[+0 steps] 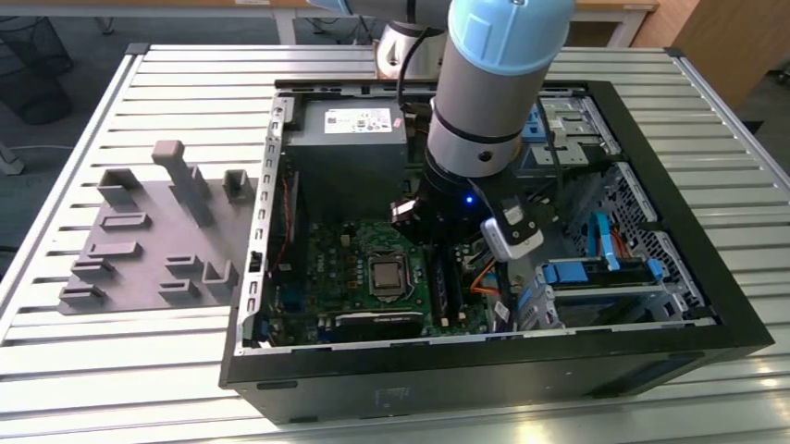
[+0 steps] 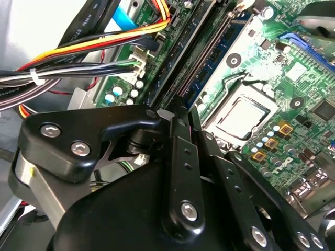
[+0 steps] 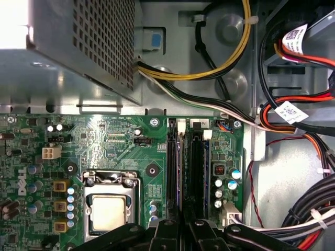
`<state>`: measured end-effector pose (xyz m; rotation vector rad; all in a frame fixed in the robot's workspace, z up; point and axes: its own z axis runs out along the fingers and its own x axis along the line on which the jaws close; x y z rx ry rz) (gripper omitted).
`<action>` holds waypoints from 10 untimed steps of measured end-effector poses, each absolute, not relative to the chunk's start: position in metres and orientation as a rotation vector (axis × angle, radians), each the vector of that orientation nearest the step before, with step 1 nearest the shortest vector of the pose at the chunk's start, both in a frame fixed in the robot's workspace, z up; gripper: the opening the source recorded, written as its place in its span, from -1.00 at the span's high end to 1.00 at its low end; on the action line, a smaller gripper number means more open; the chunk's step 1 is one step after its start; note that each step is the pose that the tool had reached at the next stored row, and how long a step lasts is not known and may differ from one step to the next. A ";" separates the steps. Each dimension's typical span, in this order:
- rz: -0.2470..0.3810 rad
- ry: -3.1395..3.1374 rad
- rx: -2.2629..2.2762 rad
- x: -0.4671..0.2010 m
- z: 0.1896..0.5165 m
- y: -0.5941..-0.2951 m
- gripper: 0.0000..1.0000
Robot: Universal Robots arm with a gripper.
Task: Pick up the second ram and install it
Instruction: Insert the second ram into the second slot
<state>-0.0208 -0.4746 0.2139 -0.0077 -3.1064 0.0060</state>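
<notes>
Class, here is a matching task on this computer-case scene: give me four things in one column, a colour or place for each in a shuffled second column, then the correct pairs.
Things:
1. motherboard
2. gray fixture
3. gripper
4. power supply

Descriptions:
A. outside the case, on the slatted table
B. green board with the processor socket
C. black, over the memory slots
D. gray metal box in the case's far corner

Pairs: 1-B, 2-A, 3-C, 4-D

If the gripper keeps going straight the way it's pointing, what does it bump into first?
Most likely the memory slots on the motherboard. In both wrist views the gripper points down at those long black slots, beside the processor socket. How near it already is, I cannot tell.
</notes>
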 end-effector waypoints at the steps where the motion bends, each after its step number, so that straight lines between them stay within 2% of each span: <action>1: 0.010 -3.107 -0.008 -0.021 0.214 -0.475 0.72; 4: 0.029 -3.106 -0.008 -0.021 0.214 -0.475 0.72; 10: 0.027 -3.106 -0.023 -0.021 0.212 -0.475 0.72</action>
